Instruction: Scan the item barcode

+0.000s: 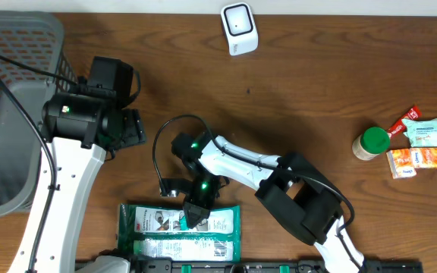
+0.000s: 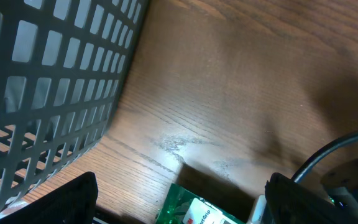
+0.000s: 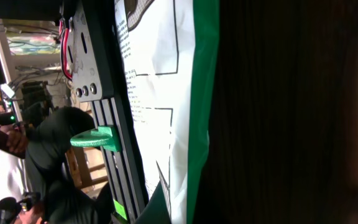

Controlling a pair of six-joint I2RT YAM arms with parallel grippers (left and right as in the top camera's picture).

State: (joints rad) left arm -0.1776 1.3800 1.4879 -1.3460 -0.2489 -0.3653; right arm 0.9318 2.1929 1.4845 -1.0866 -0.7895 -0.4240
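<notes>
Far left: grey mesh basket (image 1: 6,114), standing at the edge of the brown tabletop (image 1: 302,91). Just beside its right wall, the left gripper (image 1: 133,127), above bare wood and touching nothing. In the left wrist view, two dark fingers (image 2: 67,200) at the bottom corners, wide apart, so open and empty. Between them, further down, one corner of the green and white package (image 2: 194,213).

Package lying flat at the front edge of the tabletop, left of centre, long side along that edge, printed face up. Right gripper (image 1: 197,215) pointing down onto its upper edge, a little right of the middle, touching it, fingers closed together. Pinching a fold of the wrapper or only pressing on it: cannot tell. In the right wrist view, the white print and the green border of the package very near; the fingers themselves not seen there. Black cable (image 1: 158,155) looping from the right arm over the wood above the package.

At the back, slightly right of centre: white scanner (image 1: 239,29), well apart from the package.

Far right, a small group close together: jar with green lid (image 1: 371,144), red packet (image 1: 402,120), pale blue packet (image 1: 429,130), orange packet (image 1: 413,162).
</notes>
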